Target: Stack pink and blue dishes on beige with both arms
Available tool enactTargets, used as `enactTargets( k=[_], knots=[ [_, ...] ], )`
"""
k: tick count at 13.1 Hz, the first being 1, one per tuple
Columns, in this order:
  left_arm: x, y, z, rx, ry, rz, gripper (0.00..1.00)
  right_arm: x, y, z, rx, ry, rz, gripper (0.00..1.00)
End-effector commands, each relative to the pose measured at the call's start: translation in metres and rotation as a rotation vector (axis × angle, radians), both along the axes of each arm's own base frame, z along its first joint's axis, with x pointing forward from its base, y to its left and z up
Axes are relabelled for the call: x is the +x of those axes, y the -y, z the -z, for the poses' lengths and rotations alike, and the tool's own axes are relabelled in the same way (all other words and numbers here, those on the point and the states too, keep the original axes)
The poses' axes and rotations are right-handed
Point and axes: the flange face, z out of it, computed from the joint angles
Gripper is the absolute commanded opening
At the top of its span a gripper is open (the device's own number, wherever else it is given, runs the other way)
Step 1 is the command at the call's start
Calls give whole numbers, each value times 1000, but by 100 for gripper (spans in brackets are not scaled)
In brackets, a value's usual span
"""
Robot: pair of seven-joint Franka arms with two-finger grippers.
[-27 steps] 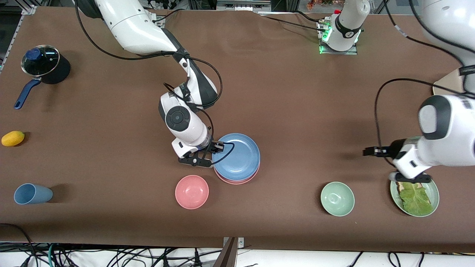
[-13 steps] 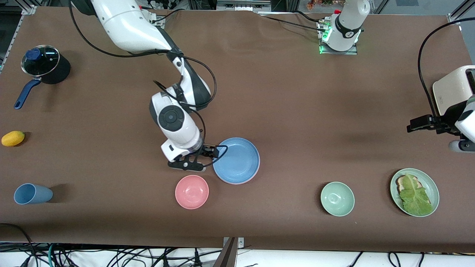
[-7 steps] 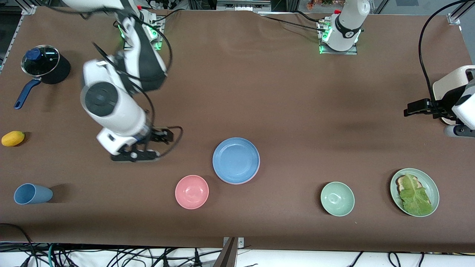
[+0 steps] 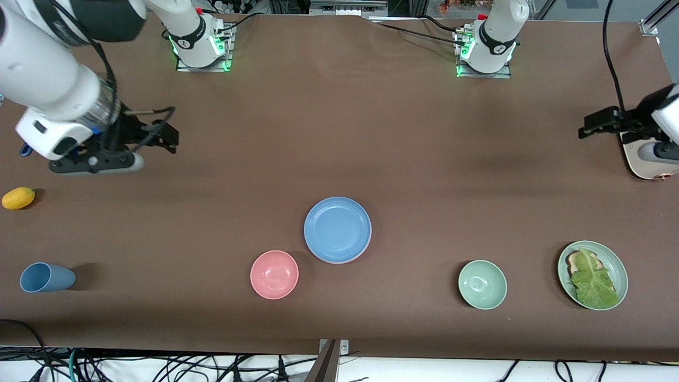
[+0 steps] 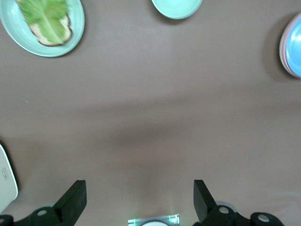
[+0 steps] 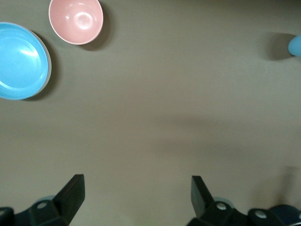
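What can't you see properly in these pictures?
- Beige plate: only its rim shows, in the wrist views; the blue plate covers the stack. Only the edge of the pink plate shows, in the left wrist view.
- Toaster: front view, mostly hidden by the left arm and cut off by the edge.
- Cup: right wrist view, cut off by the edge.
- Bread: front view, mostly under lettuce.

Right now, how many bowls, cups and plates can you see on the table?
Bowls: 2, the pink bowl and the green bowl.
Cups: 1, the blue cup.
Plates: 4, the blue plate, the pink and beige plates peeking out under it, and the green plate with food.
Total: 7.
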Motion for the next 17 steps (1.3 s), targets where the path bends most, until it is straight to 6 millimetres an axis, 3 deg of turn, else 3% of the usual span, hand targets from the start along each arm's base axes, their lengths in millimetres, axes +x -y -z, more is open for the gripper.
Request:
enactTargets(
  k=[1,3,5,7,9,10,12,17],
  knots=[
    [-16,4,13,-25,-26,8,100,-22,35,-15,29,-33,-27,100],
    [-17,4,14,-22,-27,8,100,-36,46,-18,50,-32,-22,100],
    [-25,13,13,-8,-8,29,100,-33,44,-20,47,-14,-25,100],
    [-29,16,19,-9,2,33,100,-28,38,-14,42,-20,-22,100],
    [-24,17,21,-8,-6,35,100,-26,13,-10,44,-1,-62,100],
    [-22,16,24,-8,-13,34,100,-26,23,-11,60,-12,-49,100],
    [-21,14,26,-9,-15,37,100,-32,18,-19,69,-3,-79,100],
    [-19,13,31,-8,-24,38,100,-35,56,-18,64,-63,-17,100]
  ],
)
